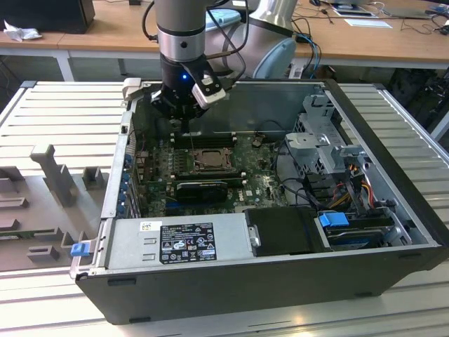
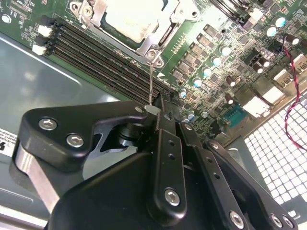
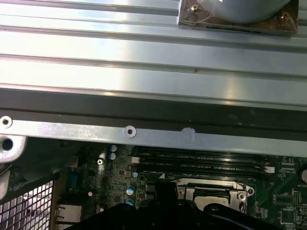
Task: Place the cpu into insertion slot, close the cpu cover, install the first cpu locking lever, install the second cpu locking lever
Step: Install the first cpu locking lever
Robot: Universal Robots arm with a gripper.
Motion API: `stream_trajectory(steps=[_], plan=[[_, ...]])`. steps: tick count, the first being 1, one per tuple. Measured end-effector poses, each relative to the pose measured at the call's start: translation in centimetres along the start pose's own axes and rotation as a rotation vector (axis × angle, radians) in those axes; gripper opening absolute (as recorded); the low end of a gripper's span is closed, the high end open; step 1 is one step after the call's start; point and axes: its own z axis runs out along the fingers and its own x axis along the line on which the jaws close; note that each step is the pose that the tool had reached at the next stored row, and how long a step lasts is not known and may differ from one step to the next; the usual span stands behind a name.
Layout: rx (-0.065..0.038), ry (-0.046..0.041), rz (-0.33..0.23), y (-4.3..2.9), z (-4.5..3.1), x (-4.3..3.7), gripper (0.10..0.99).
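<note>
The open computer case point(image 1: 245, 288) lies on its side on the ribbed metal table point(image 1: 63, 112). It contains the green motherboard point(image 1: 259, 186), a power supply point(image 1: 175, 242) along the near wall, and a drive cage point(image 1: 326, 147) at the exterior view's right. The insertion slot point(image 1: 210, 160) sits near the middle of the board, with the cpu point(image 2: 127, 17) seated in it. The cpu cover point(image 2: 144, 43) lies flat over the chip and frames it. The gripper point(image 2: 157, 111) hangs over the far side of the slot, above the long black memory slots point(image 2: 100, 52). Its jaws are clenched on the free end of a thin wire locking lever point(image 2: 150, 81), which runs from the socket corner up to the fingertips. A black expansion card point(image 1: 202, 187) lies just near of the slot, apart from the gripper.
</note>
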Motion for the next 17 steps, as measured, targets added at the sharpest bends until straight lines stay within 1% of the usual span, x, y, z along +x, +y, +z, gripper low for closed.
stream_trajectory(steps=[17], plan=[[0.000,0.0000,0.000,-0.05,0.00,-0.67,0.106]])
